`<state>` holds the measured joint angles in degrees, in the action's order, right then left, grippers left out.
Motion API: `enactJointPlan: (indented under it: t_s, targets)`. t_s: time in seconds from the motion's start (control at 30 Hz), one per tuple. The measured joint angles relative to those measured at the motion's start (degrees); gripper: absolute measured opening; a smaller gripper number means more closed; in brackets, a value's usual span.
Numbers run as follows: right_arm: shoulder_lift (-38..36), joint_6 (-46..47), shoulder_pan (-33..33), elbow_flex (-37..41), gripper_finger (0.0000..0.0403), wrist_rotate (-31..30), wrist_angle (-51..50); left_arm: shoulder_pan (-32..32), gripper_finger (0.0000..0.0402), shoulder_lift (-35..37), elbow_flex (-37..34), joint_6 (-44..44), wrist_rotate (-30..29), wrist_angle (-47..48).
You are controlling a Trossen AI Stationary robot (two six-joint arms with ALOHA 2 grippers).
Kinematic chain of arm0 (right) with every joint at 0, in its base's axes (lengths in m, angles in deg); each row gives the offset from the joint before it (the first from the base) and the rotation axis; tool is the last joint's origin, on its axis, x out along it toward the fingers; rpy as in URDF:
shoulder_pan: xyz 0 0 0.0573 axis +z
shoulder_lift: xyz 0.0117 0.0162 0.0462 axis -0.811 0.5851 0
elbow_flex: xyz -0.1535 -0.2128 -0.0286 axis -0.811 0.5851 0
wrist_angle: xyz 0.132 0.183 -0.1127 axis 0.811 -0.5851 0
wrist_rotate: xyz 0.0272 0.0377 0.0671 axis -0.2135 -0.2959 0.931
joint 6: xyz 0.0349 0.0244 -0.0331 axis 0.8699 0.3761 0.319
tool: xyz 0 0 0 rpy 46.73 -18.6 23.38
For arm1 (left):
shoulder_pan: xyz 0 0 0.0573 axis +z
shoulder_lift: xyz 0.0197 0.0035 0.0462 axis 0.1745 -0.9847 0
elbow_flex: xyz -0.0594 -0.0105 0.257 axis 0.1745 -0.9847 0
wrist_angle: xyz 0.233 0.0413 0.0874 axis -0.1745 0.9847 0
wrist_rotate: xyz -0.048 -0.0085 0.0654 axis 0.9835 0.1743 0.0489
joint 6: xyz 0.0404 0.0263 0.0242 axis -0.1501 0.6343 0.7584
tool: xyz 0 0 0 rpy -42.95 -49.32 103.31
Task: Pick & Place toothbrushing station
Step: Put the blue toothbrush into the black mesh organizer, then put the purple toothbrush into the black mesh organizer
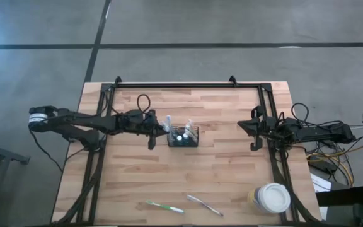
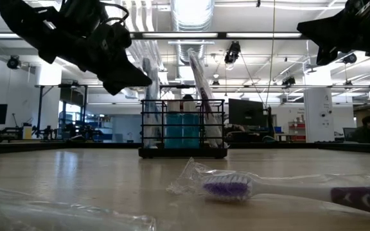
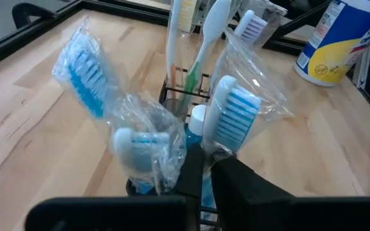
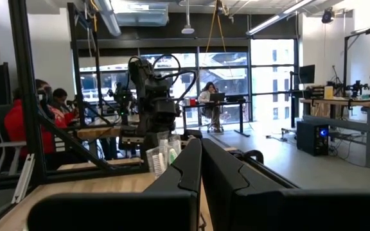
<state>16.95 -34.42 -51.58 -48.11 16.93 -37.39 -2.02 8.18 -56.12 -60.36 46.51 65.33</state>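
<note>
The black wire caddy point(image 1: 194, 140) point(image 2: 184, 131) stands at the table's middle. In it are upright wrapped toothbrushes point(image 3: 201, 45) and white-capped tubes point(image 1: 179, 136). My left gripper point(image 1: 161, 130) point(image 3: 204, 170) reaches in from the left to the caddy's left side, almost shut near a wrapped blue toothbrush point(image 3: 233, 112). Two more wrapped blue brushes point(image 3: 82, 70) point(image 3: 137, 141) show beside it. My right gripper point(image 1: 252, 128) point(image 4: 201, 160) waits shut above the table's right edge, holding nothing. My left gripper holds nothing between its two fingers. The fingers come from the table's left, slanting slightly down, and end near the blue toothbrush. The brush stands upright with its head up; the fingers hide its lower end.
A wrapped green toothbrush point(image 1: 164, 206) and a wrapped purple-and-white one point(image 1: 203, 205) point(image 2: 268, 190) lie flat by the near edge. A large cup with a white lid point(image 1: 271, 198) stands at the near right corner. A black frame rail point(image 1: 188, 84) runs along the far edge.
</note>
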Motion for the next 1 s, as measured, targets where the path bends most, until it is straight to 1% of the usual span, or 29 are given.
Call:
enactJointPlan:
  t_s: [0.07, 0.17, 0.27, 0.5, 0.63, 0.73, 0.83, 0.93, 1.0]
  targets:
    - [0.0, 0.18, 0.0, 0.0, 0.0008, 0.0, 0.0, 0.0, 0.0037, -0.04, -0.06, 0.17, 0.05, 0.11]
    - [0.0, 0.28, 0.0, 0.0, 0.0008, -0.01, 0.0, -0.04, 0.007, -0.26, -0.29, 1.07, 0.66, 0.93]
    - [0.0, 0.28, 0.0, 0.0, 0.0008, 0.0, 0.0, -0.04, 0.0116, -0.2, -0.29, 1.71, 1.09, 0.86]
    - [0.0, 0.41, -0.02, 0.0, 0.0008, -0.01, -0.02, -0.02, 0.024, 0.49, -0.33, 1.77, 1.07, 0.91]
    - [0.0, 0.44, -0.02, 0.0, 0.0008, -0.01, -0.03, -0.02, 0.0288, 2.62, -0.31, 2.42, 1.07, 2.65]
    - [0.0, 0.41, -0.02, 0.0, 0.0008, -0.01, -0.07, -0.02, 0.0306, 5.67, -0.31, 4.04, 1.05, 6.18]
    - [0.0, -0.1, -0.02, 0.0, 0.0008, -0.01, -0.16, -0.02, 0.0307, 10.11, -0.29, 6.91, 1.27, 11.02]
    - [0.18, -0.46, -0.02, 0.0, 0.0008, -0.01, -0.42, -0.02, 0.0293, 14.98, -0.31, 9.78, 1.35, 16.14]
    - [0.48, -0.43, -0.02, 0.02, 0.0008, -0.01, -0.51, -0.02, 0.0273, 18.18, -0.69, 11.45, 1.18, 18.2]
